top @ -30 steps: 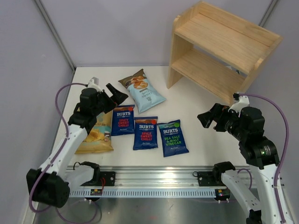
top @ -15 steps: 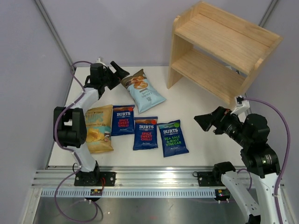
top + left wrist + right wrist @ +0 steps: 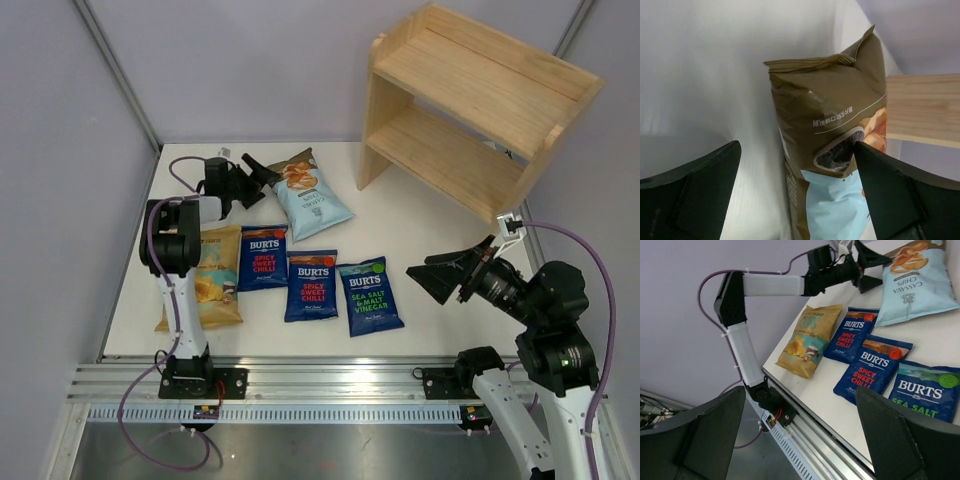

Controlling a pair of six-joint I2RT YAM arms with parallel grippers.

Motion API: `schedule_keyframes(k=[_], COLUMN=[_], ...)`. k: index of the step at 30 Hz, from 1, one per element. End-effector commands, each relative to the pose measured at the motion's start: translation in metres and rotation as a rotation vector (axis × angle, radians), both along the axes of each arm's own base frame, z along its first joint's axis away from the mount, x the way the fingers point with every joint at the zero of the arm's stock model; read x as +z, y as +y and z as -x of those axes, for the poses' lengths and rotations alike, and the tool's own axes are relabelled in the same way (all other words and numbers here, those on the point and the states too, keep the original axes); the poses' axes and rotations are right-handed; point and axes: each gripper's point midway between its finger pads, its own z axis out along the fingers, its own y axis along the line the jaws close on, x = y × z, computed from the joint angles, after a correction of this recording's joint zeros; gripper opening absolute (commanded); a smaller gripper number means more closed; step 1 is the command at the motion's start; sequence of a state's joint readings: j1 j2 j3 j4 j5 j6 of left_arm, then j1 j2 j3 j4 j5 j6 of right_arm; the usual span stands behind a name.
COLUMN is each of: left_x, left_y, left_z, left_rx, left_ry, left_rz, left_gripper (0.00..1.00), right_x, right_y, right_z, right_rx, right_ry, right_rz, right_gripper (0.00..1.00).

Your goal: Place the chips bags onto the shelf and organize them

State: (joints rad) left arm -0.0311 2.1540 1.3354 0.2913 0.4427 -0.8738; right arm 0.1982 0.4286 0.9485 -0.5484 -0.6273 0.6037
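Five chips bags lie flat on the white table. The pale-blue bag [image 3: 312, 196] is farthest back, with its brown top edge [image 3: 827, 100] between the spread fingers of my open left gripper [image 3: 256, 177], which holds nothing. In front lie the yellow-and-teal bag [image 3: 212, 277], two red-lettered Burts bags [image 3: 264, 257] [image 3: 312, 285] and the green-lettered one [image 3: 370, 295]. The light wooden shelf [image 3: 470, 110] stands at the back right with both tiers bare. My right gripper [image 3: 445, 277] hovers open and holding nothing above the table, right of the Burts row, which also shows in the right wrist view [image 3: 872, 370].
Grey walls close in the table at the back and left. A metal rail [image 3: 320, 385] with both arm bases runs along the near edge. The left arm [image 3: 770, 285] stretches low over the table's left side, beside the yellow-and-teal bag [image 3: 810, 337].
My left arm has swung from above the yellow-and-teal bag out to the back of the table, ending at the pale-blue bag's top. The right gripper has drifted slightly left and higher.
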Motion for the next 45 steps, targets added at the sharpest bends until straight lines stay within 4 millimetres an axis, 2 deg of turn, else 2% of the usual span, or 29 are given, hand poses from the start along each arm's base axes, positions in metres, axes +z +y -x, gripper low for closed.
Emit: schedule_keyframes(k=[1, 5, 8, 14, 17, 21, 25, 26, 27, 28, 30, 31, 32, 33, 34, 35, 37, 39, 40, 41, 42, 44, 45], left_x=[0.033, 0.021, 0.018, 0.033, 0.031, 0.041, 0.053, 0.058, 0.053, 0.067, 0.078, 0.075, 0.092, 0.097, 0.094, 0.115, 0.123, 0.149, 0.152, 0.169, 0.177, 0.182, 0.196], left_y=[-0.012, -0.014, -0.020, -0.047, -0.056, -0.070, -0.080, -0.080, -0.078, -0.074, -0.071, -0.066, -0.065, -0.064, -0.061, -0.061, -0.061, -0.060, -0.059, -0.058, -0.056, -0.053, -0.051], left_z=[-0.030, -0.037, -0.042, -0.048, -0.049, -0.050, -0.047, -0.046, -0.041, -0.041, -0.037, -0.033, -0.031, -0.028, -0.023, -0.020, -0.012, -0.004, 0.002, 0.007, 0.011, 0.021, 0.028], left_rx=[-0.057, -0.046, -0.062, -0.125, -0.130, -0.147, -0.156, -0.151, -0.139, -0.118, -0.095, -0.067, -0.052, -0.040, -0.025, -0.020, -0.019, -0.018, -0.011, -0.013, -0.004, 0.013, 0.021], left_ry=[-0.202, -0.190, -0.196, -0.268, -0.265, -0.310, -0.343, -0.356, -0.343, -0.371, -0.390, -0.376, -0.393, -0.397, -0.381, -0.416, -0.417, -0.448, -0.445, -0.470, -0.481, -0.474, -0.493], left_rz=[0.113, 0.125, 0.130, 0.157, 0.144, 0.174, 0.218, 0.223, 0.226, 0.226, 0.232, 0.231, 0.254, 0.270, 0.287, 0.335, 0.381, 0.444, 0.470, 0.487, 0.500, 0.523, 0.534], left_gripper=[0.99, 0.99, 0.99, 0.99, 0.99, 0.84, 0.48, 0.43, 0.40, 0.34, 0.26, 0.22, 0.16, 0.12, 0.10, 0.07, 0.05, 0.04, 0.04, 0.04, 0.04, 0.04, 0.03], right_x=[0.012, 0.015, 0.011, 0.006, 0.006, 0.003, -0.004, -0.004, -0.004, -0.005, -0.008, -0.010, -0.013, -0.015, -0.016, -0.017, -0.018, -0.021, -0.024, -0.024, -0.030, -0.030, -0.040], right_y=[0.016, 0.016, 0.015, 0.018, 0.019, 0.018, 0.018, 0.018, 0.018, 0.018, 0.016, 0.015, 0.013, 0.012, 0.011, 0.010, 0.009, 0.008, 0.006, 0.005, 0.004, 0.000, 0.000], right_z=[0.017, 0.019, 0.013, 0.004, 0.001, -0.004, -0.011, -0.012, -0.013, -0.014, -0.018, -0.020, -0.024, -0.027, -0.031, -0.032, -0.037, -0.041, -0.047, -0.049, -0.054, -0.068, -0.076], right_rx=[0.164, 0.173, 0.151, 0.164, 0.162, 0.146, 0.134, 0.129, 0.126, 0.123, 0.103, 0.093, 0.072, 0.058, 0.038, 0.033, 0.016, -0.003, -0.031, -0.047, -0.065, -0.128, -0.144], right_ry=[-0.054, -0.062, -0.048, -0.012, -0.006, 0.008, 0.042, 0.041, 0.043, 0.042, 0.051, 0.055, 0.064, 0.074, 0.080, 0.081, 0.088, 0.105, 0.121, 0.125, 0.155, 0.163, 0.199], right_rz=[-0.004, 0.013, 0.018, 0.014, 0.015, 0.016, 0.013, 0.011, 0.011, 0.013, 0.017, 0.021, 0.025, 0.028, 0.029, 0.030, 0.030, 0.028, 0.022, 0.015, 0.000, -0.032, -0.049], right_gripper=[0.99, 1.00, 0.99, 1.00, 1.00, 0.99, 0.99, 0.99, 0.99, 1.00, 0.99, 0.99, 0.99, 1.00, 0.99, 0.99, 1.00, 0.99, 0.99, 0.99, 0.99, 1.00, 0.99])
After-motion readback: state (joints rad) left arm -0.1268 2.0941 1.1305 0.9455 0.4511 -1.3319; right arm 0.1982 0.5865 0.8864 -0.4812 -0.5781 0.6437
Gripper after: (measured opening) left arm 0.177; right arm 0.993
